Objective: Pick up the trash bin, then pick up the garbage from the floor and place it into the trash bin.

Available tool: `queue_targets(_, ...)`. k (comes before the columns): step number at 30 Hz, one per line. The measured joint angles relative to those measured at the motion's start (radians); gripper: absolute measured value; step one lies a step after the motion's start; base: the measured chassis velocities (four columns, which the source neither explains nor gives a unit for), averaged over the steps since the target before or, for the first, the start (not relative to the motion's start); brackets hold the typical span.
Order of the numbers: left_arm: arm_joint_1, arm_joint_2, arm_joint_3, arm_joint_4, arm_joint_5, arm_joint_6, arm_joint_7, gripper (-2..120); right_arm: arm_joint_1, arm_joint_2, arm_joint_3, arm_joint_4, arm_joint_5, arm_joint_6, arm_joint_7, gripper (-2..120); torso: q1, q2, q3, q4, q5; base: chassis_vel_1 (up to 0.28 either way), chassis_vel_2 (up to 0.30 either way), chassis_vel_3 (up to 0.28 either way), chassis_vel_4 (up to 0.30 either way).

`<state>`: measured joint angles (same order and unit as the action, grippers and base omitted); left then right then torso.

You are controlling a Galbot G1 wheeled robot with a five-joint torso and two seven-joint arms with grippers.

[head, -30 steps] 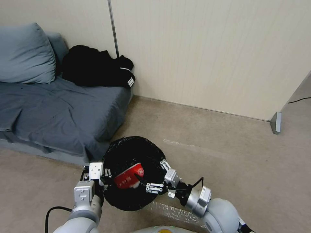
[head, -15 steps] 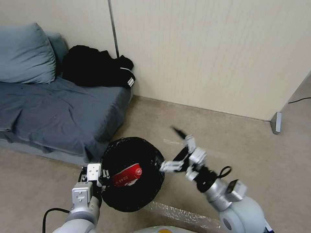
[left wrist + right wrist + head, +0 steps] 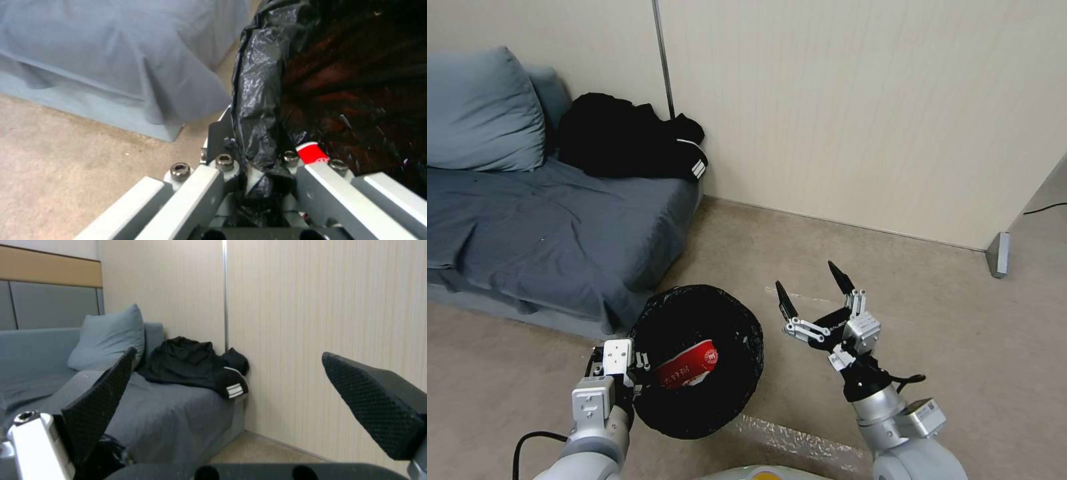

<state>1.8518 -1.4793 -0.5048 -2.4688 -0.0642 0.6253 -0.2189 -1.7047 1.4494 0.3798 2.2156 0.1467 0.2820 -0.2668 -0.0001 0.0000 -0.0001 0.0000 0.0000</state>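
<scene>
Trash bin [image 3: 694, 360] in left gripper [image 3: 627, 373]; right gripper [image 3: 814, 293] raised, jaws spread.

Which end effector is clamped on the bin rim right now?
The left end effector: it grips the bag-lined rim of the trash bin. The right end effector hangs open and empty beside the bin, touching nothing.

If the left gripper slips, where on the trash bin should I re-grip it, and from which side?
On the rim, where the left gripper now clamps the trash bin: one finger inside, one outside the thin bag-covered lip, probably coming from the robot's side. The round wall looks too wide to span. The red carton lies inside near that spot, so stay clear of it.
</scene>
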Motion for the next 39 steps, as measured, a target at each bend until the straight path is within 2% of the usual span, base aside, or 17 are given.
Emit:
queue_targets(11,0.004,0.004,-0.005,-0.003,-0.004,0.001,-0.002,1,-0.005,0.017,-0.031,-0.010,-0.040,-0.011,0.064,100,0.000,0.000,0.000,0.0000,0.0000,0.073,0.076,0.076,0.066)
queue_targets(20,0.031,-0.012,-0.007,-0.012,0.005,-0.003,-0.005,1,-0.003,0.021,-0.054,-0.017,-0.052,0.011,0.081,100,0.000,0.000,0.000,0.0001,0.0001,0.103,0.129,0.114,0.108)
queue_targets(27,0.081,-0.027,-0.013,-0.019,0.016,-0.040,-0.005,1,0.013,0.021,-0.068,-0.029,-0.057,0.015,0.093,100,0.000,0.000,0.000,0.0001,0.0000,0.125,0.121,0.123,0.125)
queue_targets(39,0.065,-0.024,-0.027,-0.019,0.016,-0.036,-0.004,1,0.015,0.034,-0.068,-0.037,-0.060,0.015,0.102,100,0.000,0.000,0.000,-0.0001,0.0001,0.123,0.123,0.122,0.120)
